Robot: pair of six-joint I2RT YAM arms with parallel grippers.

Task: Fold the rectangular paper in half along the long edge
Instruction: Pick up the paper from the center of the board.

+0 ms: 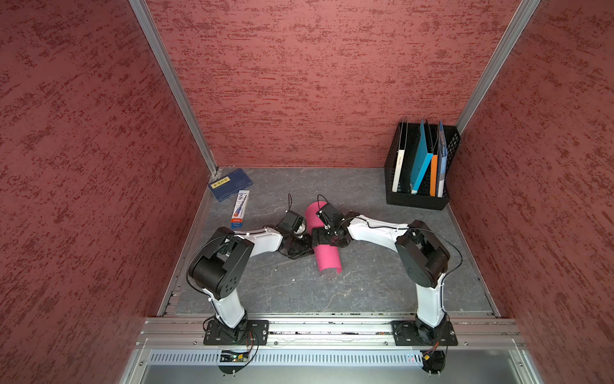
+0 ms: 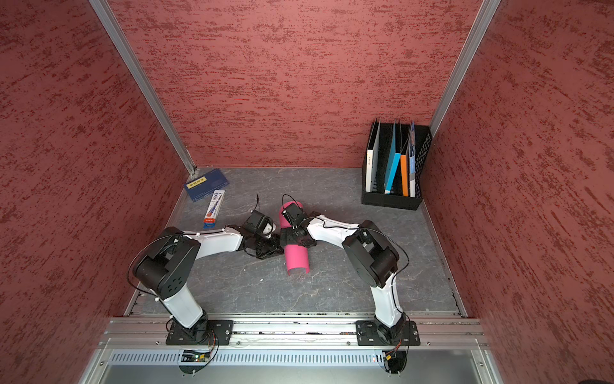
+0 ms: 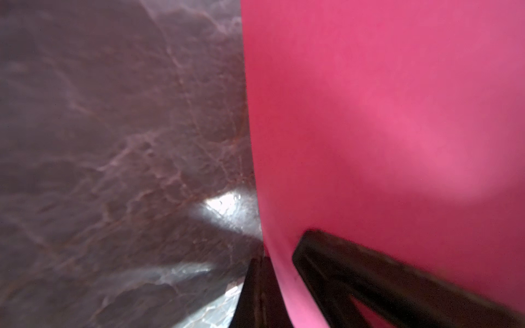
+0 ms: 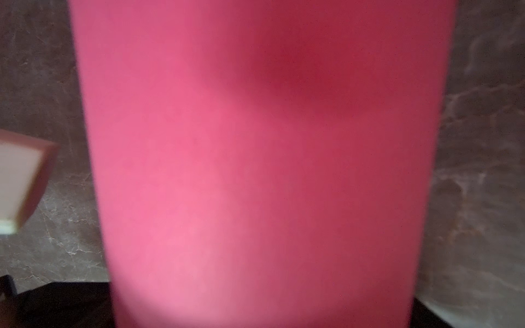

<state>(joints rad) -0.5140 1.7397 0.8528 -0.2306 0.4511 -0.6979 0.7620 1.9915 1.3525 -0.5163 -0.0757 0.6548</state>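
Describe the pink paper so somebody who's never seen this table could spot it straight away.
Look at the grey marbled table, then at its middle, where the two robot arms meet. The pink paper sits there, curled over into a long arch. It is the only bright pink, unprinted thing; the navy booklet and the folders sit in the far corners.

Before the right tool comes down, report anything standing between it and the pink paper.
Nothing visible does. The open right tool hangs right over the bowed pink paper; the left tool, shut on its edge, sits alongside, not between.
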